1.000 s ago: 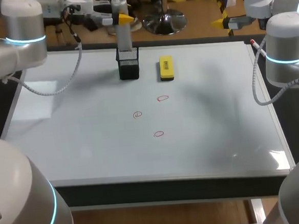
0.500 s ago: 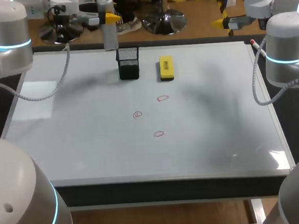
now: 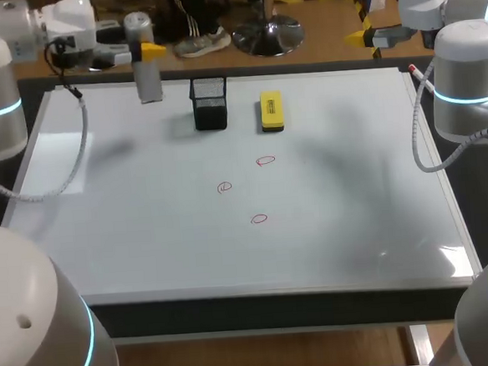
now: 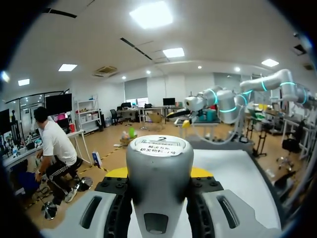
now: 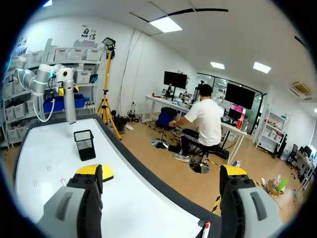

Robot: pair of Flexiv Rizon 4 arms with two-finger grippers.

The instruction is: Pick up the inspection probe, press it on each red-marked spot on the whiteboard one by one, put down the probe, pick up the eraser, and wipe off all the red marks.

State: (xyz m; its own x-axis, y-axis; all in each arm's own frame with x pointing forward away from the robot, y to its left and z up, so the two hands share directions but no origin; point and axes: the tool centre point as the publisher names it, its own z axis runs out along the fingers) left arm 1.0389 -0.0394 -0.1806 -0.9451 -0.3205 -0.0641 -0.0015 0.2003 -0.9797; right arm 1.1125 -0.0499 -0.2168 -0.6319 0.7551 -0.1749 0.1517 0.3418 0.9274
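Near holder (image 3: pixel 209 103), probe (image 3: pixel 148 79) in left gripper (image 3: pixel 143 51)

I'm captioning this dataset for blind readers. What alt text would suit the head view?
The left arm's tool holds a grey cylindrical inspection probe upright over the far left of the whiteboard. A black mesh holder and a yellow block eraser sit near the far edge, with three small red circle marks drawn mid-board.
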